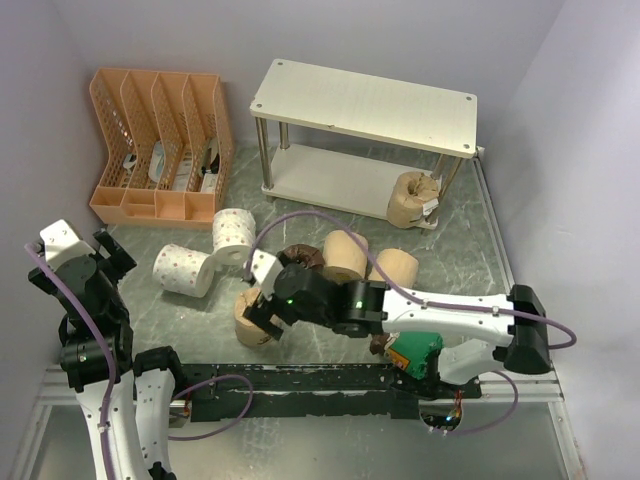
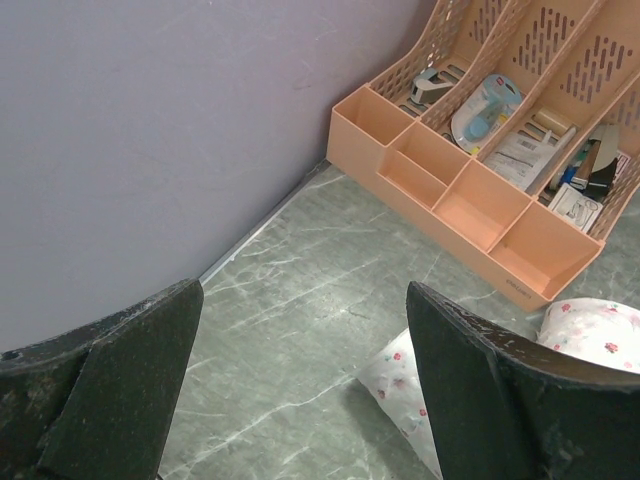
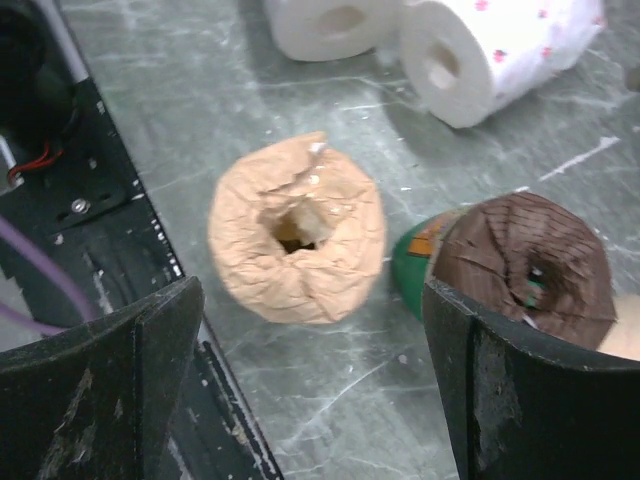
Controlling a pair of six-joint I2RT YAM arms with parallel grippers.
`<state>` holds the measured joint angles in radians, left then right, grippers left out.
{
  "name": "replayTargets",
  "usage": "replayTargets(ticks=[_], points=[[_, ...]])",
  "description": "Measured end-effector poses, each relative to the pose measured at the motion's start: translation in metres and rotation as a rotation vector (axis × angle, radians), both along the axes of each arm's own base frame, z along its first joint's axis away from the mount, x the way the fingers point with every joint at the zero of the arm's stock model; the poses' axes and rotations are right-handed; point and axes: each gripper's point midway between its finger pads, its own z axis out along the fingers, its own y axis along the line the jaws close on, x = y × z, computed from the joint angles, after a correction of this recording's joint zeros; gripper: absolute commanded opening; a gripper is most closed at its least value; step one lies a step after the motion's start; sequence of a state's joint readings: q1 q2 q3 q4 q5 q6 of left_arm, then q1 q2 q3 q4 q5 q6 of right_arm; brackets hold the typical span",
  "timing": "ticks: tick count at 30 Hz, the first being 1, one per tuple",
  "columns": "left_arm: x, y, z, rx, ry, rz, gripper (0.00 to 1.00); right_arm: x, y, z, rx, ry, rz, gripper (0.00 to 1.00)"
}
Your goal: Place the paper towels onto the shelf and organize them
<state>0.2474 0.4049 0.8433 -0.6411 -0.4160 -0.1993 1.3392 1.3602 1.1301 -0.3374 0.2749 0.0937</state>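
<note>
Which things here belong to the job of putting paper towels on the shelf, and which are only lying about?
Belong to the job: shelf; white speckled rolls; tan rolls, one already on its lower board; green-banded rolls.
Only lying about: orange file organizer and the small items in it.

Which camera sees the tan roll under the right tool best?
Right wrist view: the tan roll shows whole, hole facing the camera. In the top view the right arm hides part of the roll. The left wrist view misses it.
</note>
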Motion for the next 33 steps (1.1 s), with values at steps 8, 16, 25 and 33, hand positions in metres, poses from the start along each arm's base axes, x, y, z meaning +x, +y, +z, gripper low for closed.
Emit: replayTargets(ticks=[8,16,25,33], points=[[-0.002,0.0,0.002,0.003,-0.009,0.004,0.94,-0.028,0.023,-0.045,-0.168,0.024,0.117,0.89],[-0.005,0.001,0.002,0.006,-0.018,0.011,0.94,-0.029,0.029,-0.083,-0.275,0.036,0.143,0.76],[-0.005,0.001,0.002,0.007,-0.02,0.011,0.94,-0.025,0.046,-0.088,-0.288,0.019,0.147,0.0],[-0.006,0.001,0.001,0.007,-0.021,0.011,0.94,-0.023,0.042,-0.08,-0.324,-0.044,0.087,0.0]])
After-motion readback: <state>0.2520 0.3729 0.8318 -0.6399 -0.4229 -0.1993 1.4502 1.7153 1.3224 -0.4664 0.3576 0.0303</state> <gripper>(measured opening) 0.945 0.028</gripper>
